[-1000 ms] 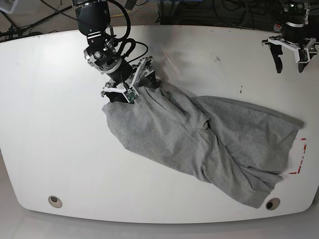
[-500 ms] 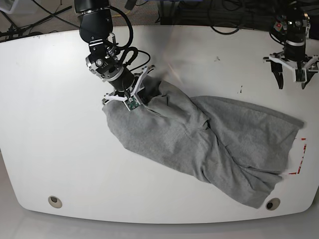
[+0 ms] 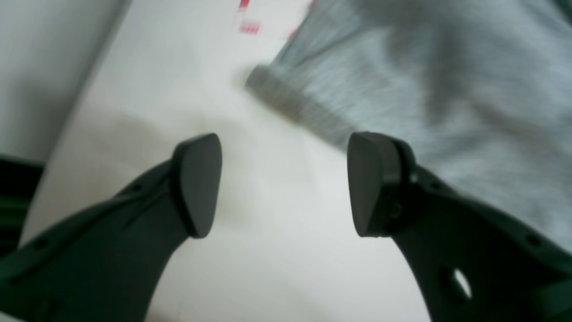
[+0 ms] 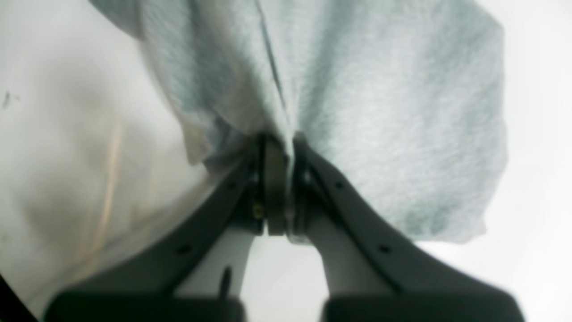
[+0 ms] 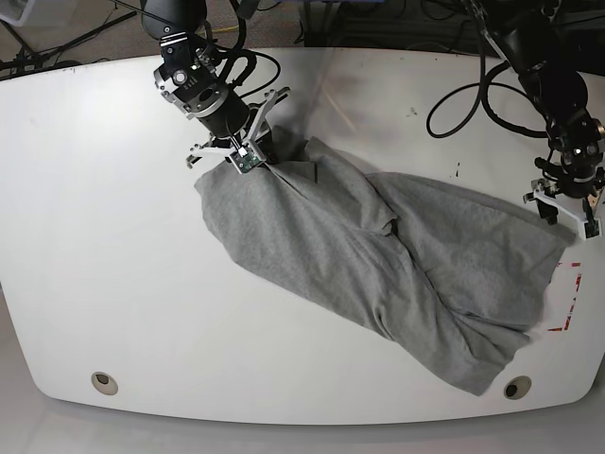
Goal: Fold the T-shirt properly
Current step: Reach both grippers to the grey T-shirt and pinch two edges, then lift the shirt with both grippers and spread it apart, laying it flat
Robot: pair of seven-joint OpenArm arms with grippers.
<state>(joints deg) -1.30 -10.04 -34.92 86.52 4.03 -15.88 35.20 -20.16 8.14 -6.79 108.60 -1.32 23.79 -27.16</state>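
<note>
Left wrist view:
- gripper: left gripper (image 3: 283, 185) is seen with jaws spread apart, nothing between them, only bare white table (image 3: 268, 250) in the gap.
- T-shirt (image 3: 424, 85): heather-grey cloth is seen upper right, blurred; one corner lies on the table ahead of the right-hand pad (image 3: 371, 183).
- markings: red tape marks (image 3: 250, 18) are seen near the top edge, beside the cloth corner.

Right wrist view:
- gripper: right gripper (image 4: 277, 188) is closed, a bunched fold of the T-shirt (image 4: 380, 116) pinched between the jaws.
- cloth: a seam is seen running up from the pinch point; fabric hangs spread to both sides, more to the right.

Base view:
- T-shirt (image 5: 378, 265): laid crumpled diagonally across the table (image 5: 95, 236), from upper centre to lower right; no lettering visible.
- right gripper (image 5: 253, 151): clamped on the upper-left end of the shirt.
- left gripper (image 5: 565, 203): held at the shirt's right-hand corner, near the red marks (image 5: 572, 298); contact cannot be told.
</note>
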